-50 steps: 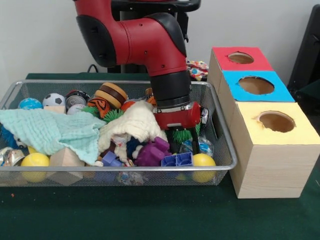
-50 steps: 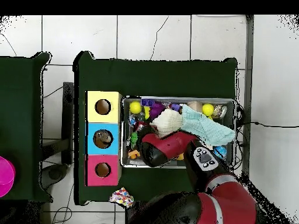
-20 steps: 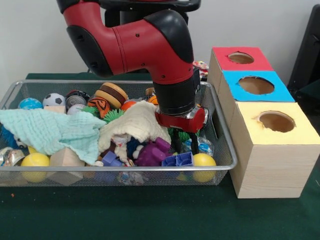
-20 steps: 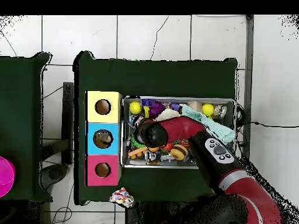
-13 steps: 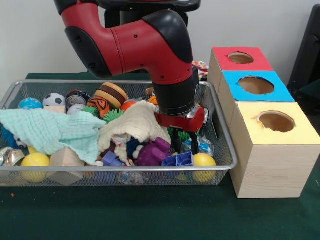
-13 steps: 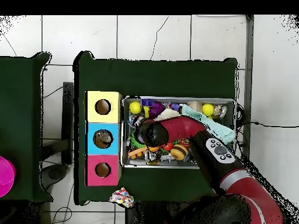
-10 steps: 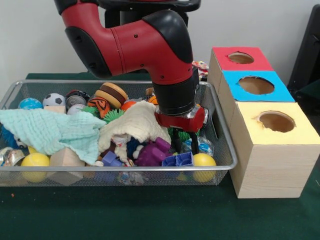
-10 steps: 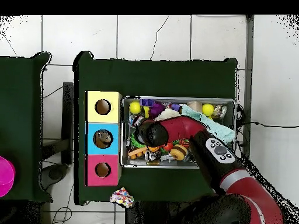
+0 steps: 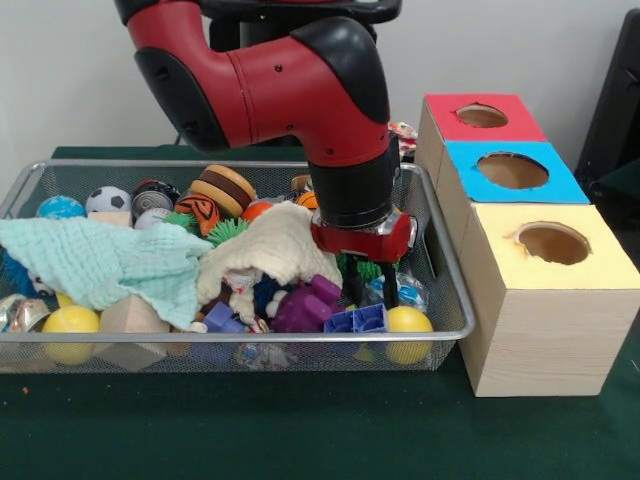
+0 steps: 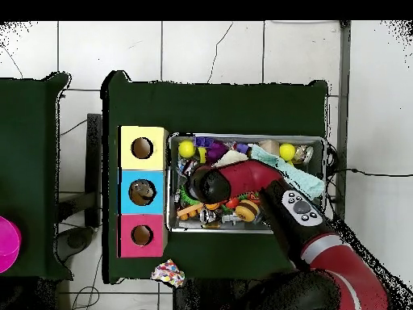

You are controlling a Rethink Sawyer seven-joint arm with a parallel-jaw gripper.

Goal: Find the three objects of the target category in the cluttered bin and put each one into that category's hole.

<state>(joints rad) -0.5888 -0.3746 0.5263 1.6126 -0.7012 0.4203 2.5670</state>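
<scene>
My gripper (image 9: 370,293) is down in the right end of the wire bin (image 9: 250,337). Its two black fingers stand apart, open, at a clear and blue plastic packet. A yellow ball (image 9: 407,322), a blue block (image 9: 358,320) and a purple toy (image 9: 305,305) lie just in front of it. A cream cloth (image 9: 275,245) lies against the gripper. Beside the bin stand three boxes with holes: red (image 9: 480,115), blue (image 9: 512,170) and yellow (image 9: 552,243). In the overhead view the arm's wrist (image 10: 206,186) hides the gripper.
A mint cloth (image 9: 100,262) covers the bin's left half. Around it lie a burger toy (image 9: 222,188), a soccer ball (image 9: 107,200), a second yellow ball (image 9: 68,322) and a wooden block (image 9: 130,318). A colourful packet (image 10: 168,273) lies on the green table outside the bin.
Since 2.5 s ago the gripper has turned almost in place, down at the clear and blue plastic packet. Over the last second it has barely moved.
</scene>
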